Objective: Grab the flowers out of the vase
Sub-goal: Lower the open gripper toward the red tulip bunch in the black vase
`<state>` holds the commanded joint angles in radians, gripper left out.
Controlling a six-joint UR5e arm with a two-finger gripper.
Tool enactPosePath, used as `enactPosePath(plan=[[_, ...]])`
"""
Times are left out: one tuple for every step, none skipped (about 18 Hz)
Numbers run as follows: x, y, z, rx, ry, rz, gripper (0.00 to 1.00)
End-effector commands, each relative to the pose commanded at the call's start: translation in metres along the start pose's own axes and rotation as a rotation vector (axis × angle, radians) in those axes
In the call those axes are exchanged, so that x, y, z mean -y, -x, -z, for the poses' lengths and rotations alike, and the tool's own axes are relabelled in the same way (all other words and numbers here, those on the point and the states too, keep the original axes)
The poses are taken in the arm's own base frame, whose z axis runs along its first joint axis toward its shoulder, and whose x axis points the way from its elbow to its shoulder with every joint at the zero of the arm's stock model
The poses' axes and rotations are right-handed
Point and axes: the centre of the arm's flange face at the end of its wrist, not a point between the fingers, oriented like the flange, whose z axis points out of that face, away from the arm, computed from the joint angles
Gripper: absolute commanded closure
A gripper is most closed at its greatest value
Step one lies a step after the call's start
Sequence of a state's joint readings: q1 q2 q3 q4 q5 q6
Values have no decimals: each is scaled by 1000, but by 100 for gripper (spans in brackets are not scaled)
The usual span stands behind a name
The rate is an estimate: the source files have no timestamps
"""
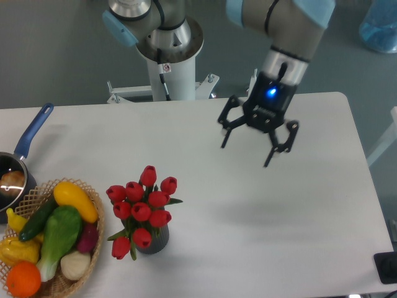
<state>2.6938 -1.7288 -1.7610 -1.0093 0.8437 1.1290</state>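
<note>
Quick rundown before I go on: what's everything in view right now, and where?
flowers: one bunch, red buds with green stems, standing in the vase, front left of table
vase: one, dark grey, front left
basket: one, wicker, holding mixed vegetables, left front corner
saucepan: one, dark with blue handle, left edge, partly cut off
table: one, white
black item: one, right front edge, cannot identify
arm: one, grey and light blue, reaching in from above
hand: one, black, fingers spread open, empty, above table centre-right, apart from the flowers
</note>
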Motion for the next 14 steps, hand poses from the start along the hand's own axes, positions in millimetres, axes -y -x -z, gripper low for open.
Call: enactPosePath(plan=[[3,-4,-5,-10,2,-7,0],[7,-9,-10,-17,6,-18,0],[10,-11,-14,-22,10,-30,0],[8,-12,-20,-29,22,-48,0],[7,-14,-28,-39,35,-75,0],[10,-19,-36,-53,40,-93,0],[13,-24,-40,-64,39,-103,0],[12,-24,-42,-67,40,-102,0],[10,-24,-47,-75,47,-105,0],[9,-25,-49,-78,48,-105,0],[9,-26,-52,-81,52,-107,0],[11,-31,-55,-89,54,-114,0],[13,-32,-57,-90,56,-119,0],[15,-35,-59,-94,52,-119,0]])
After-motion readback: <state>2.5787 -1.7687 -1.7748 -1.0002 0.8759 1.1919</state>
